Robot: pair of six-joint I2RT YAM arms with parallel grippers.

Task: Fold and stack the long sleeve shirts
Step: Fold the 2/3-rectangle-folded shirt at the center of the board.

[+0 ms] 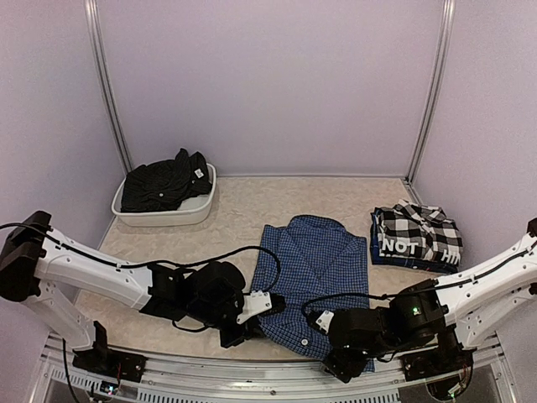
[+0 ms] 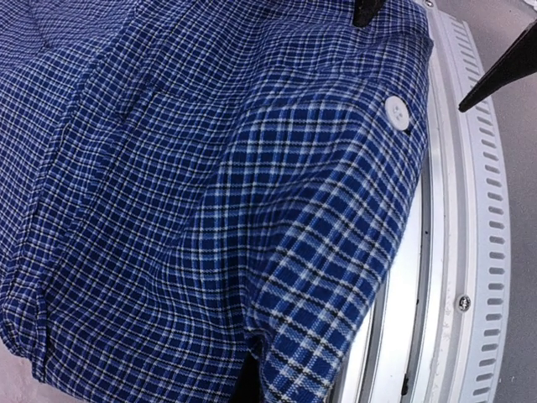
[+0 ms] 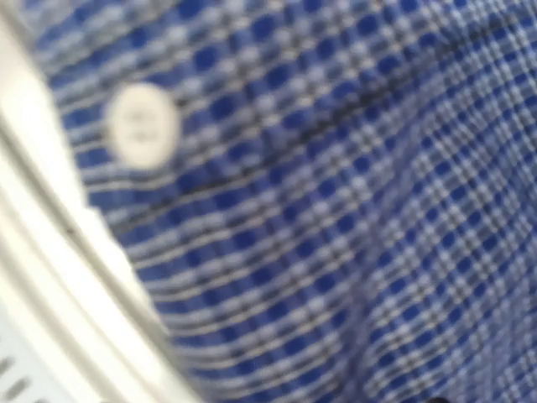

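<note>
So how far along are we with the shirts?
Done: the black-and-white shirt looks folded, stacked on a dark blue folded garment at the right. In hand: the blue shirt lies mid-table, partly folded, with both arms at its near edge. The left jaws are shut; the right jaws are open. Left: the black shirt sits crumpled in the white tub.

Enclosure, three sides. Back wall [image 1: 268, 84], 12 o'clock: plain pale lilac, matte. Left wall [image 1: 42, 109], 9 o'clock, and right wall [image 1: 495, 109], 3 o'clock: same lilac. Metal corner posts, 11 o'clock [image 1: 109, 92] and 1 o'clock [image 1: 430, 92], leaning outward in top view. Desk [image 1: 243, 210]: beige, mottled surface. Slotted pale rail [image 1: 193, 378] along desk edge, 6 o'clock. Light: even, soft, faint shadows.
</note>
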